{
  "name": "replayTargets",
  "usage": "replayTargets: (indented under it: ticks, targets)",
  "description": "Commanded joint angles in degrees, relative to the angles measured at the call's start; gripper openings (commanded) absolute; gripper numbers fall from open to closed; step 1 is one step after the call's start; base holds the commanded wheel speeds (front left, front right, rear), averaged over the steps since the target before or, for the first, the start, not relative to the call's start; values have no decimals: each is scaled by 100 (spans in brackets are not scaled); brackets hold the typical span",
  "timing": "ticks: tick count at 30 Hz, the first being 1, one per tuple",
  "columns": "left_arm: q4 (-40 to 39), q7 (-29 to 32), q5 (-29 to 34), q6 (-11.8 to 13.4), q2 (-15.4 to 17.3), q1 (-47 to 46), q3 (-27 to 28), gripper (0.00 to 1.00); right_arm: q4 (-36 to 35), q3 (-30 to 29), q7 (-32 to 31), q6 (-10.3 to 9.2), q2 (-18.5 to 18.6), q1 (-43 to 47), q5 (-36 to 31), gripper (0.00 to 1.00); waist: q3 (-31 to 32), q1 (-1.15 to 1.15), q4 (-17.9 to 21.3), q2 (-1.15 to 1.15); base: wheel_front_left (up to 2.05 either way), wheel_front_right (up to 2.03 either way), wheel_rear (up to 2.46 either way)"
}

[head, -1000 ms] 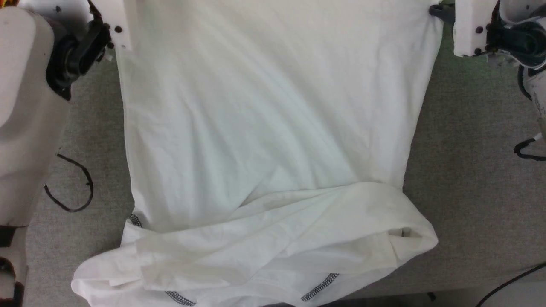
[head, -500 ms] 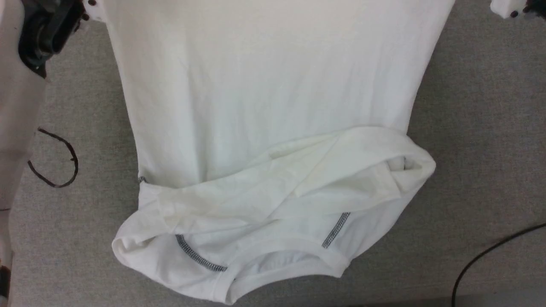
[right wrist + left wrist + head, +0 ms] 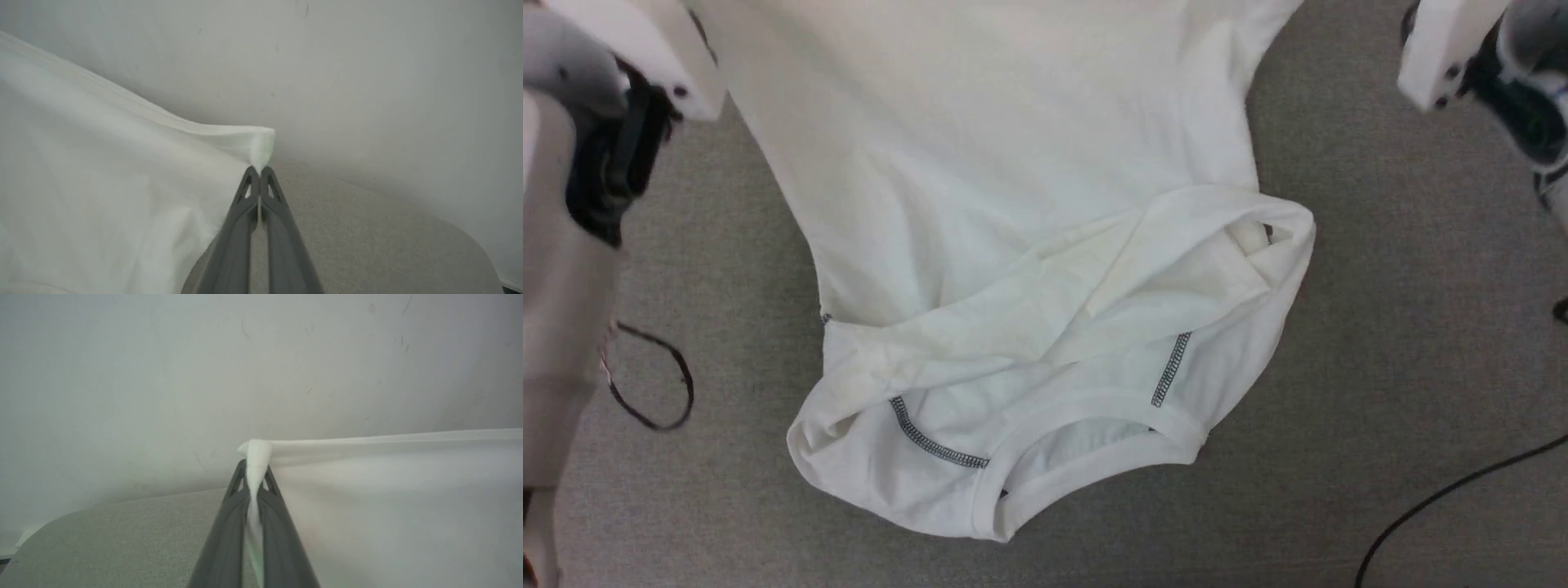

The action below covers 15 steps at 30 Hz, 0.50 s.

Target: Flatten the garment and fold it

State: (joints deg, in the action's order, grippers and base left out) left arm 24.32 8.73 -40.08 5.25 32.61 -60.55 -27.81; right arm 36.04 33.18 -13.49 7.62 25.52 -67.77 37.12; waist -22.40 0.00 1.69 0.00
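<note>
Grey tabletop (image 3: 1380, 367), garment (image 3: 1013, 163) lengthwise, collar (image 3: 1094, 406) nearest.

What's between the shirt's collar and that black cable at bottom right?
Just bare grey surface between garment and black cable, seen in the head view.

The shirt (image 3: 1013, 163) hangs between two claws: the left claw (image 3: 254, 473) pinches one hem corner, the right claw (image 3: 259, 171) the other. Its collar end lies on the tabletop (image 3: 1380, 327), a sleeve (image 3: 1160, 261) bunched across it. A cable (image 3: 1445, 498) lies to its right.
</note>
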Motion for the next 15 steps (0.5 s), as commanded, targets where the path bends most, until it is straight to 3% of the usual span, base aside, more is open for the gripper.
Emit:
replayTargets:
  ticks: [1,8,14,15]
  targets:
    - [-195,-155,-114,201,110,489,137,0,-178,94,17,-13,110,411,140,0,354,0,-82,0,0,0,0]
    - [-1490,-632,-424,1063,426,2699,549,0,-1035,151,-97,-13,433,2004,460,0,839,0,-124,0,0,0,0]
    - [-2821,-641,-606,1852,699,4677,699,0,-1681,-345,-417,-13,506,3351,353,0,1102,0,-84,0,0,0,0]
    - [-2821,-641,-606,1852,699,4677,699,0,-1681,-345,-417,-13,506,3351,353,0,1102,0,-84,0,0,0,0]
